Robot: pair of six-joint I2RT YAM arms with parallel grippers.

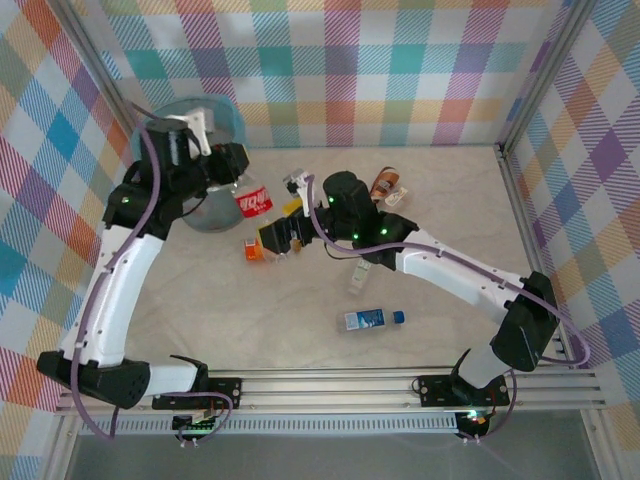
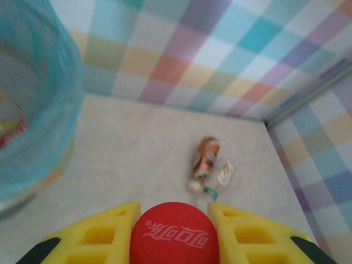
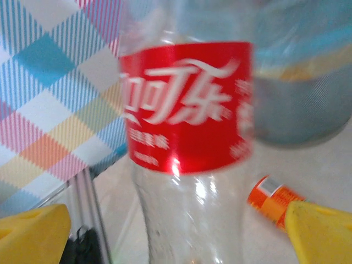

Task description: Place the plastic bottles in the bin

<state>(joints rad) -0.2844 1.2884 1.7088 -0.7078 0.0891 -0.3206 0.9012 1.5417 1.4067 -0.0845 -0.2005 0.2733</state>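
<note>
A clear Coca-Cola bottle (image 1: pixel 255 202) with a red label hangs beside the bin (image 1: pixel 200 118), a blue-lined round basket at the far left. My left gripper (image 2: pixel 174 212) is shut on its red cap (image 2: pixel 175 234), one yellow finger on each side. My right gripper (image 1: pixel 268 225) is open, its yellow fingers (image 3: pixel 33 234) spread wide of the bottle's clear lower body (image 3: pixel 187 214) without touching it. More plastic bottles lie on the table: an orange one (image 1: pixel 255 250), a brown one (image 1: pixel 385 183), two small clear ones (image 1: pixel 357 280) and a blue-and-white one (image 1: pixel 372 319).
Checked walls close in the table on three sides, with a metal post (image 1: pixel 505 160) at the far right corner. A small clear bottle with a white label lies next to the brown bottle (image 2: pixel 205 157). The bin's wall (image 2: pixel 38 121) stands close on the left of the held cap.
</note>
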